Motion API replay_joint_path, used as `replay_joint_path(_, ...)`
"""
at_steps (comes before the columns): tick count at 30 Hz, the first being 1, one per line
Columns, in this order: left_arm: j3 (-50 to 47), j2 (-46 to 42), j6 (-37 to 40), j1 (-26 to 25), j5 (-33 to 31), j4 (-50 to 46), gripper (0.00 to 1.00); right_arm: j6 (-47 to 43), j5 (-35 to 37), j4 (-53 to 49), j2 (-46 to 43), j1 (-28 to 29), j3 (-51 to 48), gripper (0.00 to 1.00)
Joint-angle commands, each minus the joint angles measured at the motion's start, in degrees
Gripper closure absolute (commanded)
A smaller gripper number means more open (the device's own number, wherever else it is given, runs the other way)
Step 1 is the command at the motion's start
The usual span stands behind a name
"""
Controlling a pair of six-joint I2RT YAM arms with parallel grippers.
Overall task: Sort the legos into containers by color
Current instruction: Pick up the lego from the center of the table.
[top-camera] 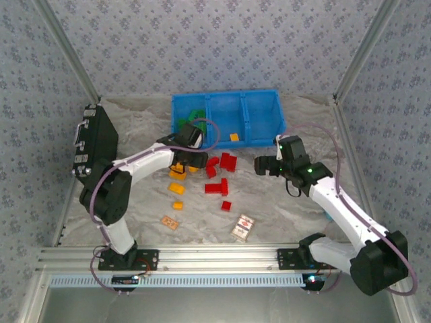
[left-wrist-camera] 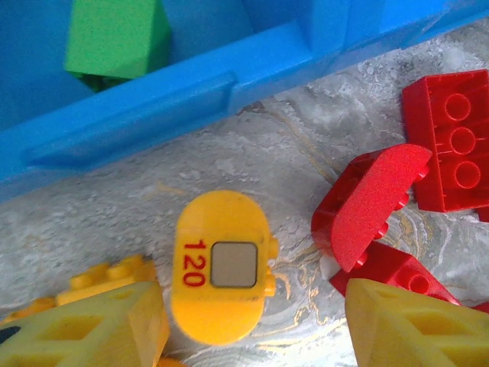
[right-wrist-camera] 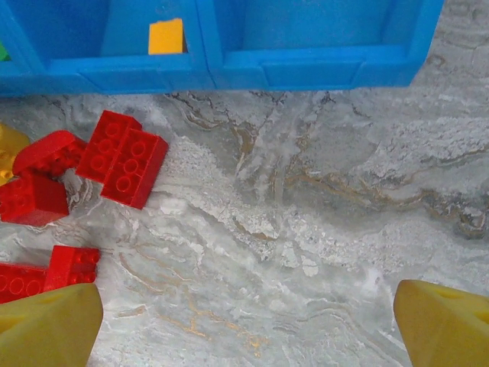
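Few binned yet: counts green legos (top-camera: 194,116) and one orange (top-camera: 234,137) in the containers (top-camera: 225,95), reds (top-camera: 227,161) and oranges (top-camera: 176,189) loose on the counter (top-camera: 283,202), left tool (left-wrist-camera: 252,306) parted astride an orange brick (left-wrist-camera: 221,267), right tool (right-wrist-camera: 248,321) gaping, empty.

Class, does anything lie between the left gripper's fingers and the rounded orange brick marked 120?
Nothing visible does. The rounded orange plastic brick lies uncovered between the left gripper's fingers; the red plastic bricks lie off to one side.
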Motion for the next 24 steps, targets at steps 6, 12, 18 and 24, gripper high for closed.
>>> replay_joint_path(6, -0.2, 5.4, -4.3, 2.6, 3.4, 5.7, 0.39, 2.2, 0.6, -0.8, 3.0, 0.7, 2.7, 0.00)
replay_joint_path(12, 1.0, 8.8, -4.5, 2.6, 4.2, 4.7, 0.48, 2.4, 1.5, -1.1, 4.4, 0.9, 3.3, 0.00)
replay_joint_path(18, 0.8, 10.1, -5.3, 2.5, 4.8, 3.0, 0.61, 1.8, 1.8, -1.0, 6.5, 0.7, 4.1, 0.00)
replay_joint_path(24, 0.6, 9.0, -5.3, 2.0, 3.2, -0.1, 0.69, 0.8, 1.2, 0.3, 8.9, 0.5, 4.5, 0.00)
